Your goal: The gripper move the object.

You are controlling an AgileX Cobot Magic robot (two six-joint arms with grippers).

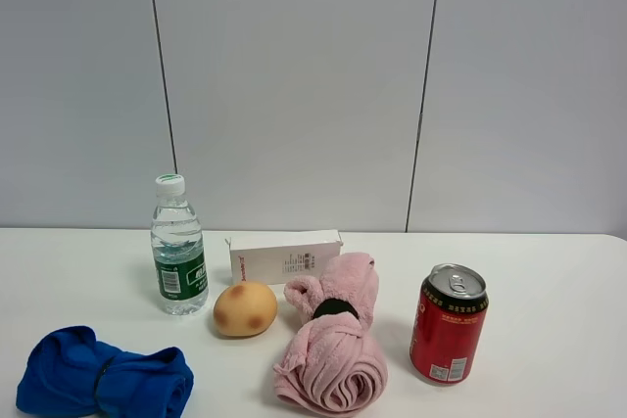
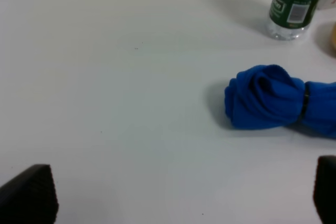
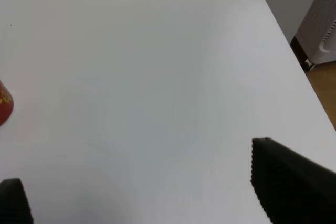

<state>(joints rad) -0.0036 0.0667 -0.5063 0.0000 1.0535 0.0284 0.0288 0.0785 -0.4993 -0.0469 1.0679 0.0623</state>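
left end effector (image 2: 178, 192) spread | right end effector (image 3: 142, 182) spread | blue cloth (image 2: 273, 98) near bottle (image 2: 294, 3)

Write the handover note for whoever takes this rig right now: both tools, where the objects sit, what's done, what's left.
Left tool: open, empty, hovering over bare table short of the blue cloth.
Right tool: open, empty, over bare table; only the red can's edge shows in its view.
Objects, left to right in the high view: blue cloth at the front, water bottle, round yellow-brown object, white box behind it, pink cloth, red can upright.
Done: nothing grasped.
Left: which object to move isn't specified; pick it, grasp it, move it.
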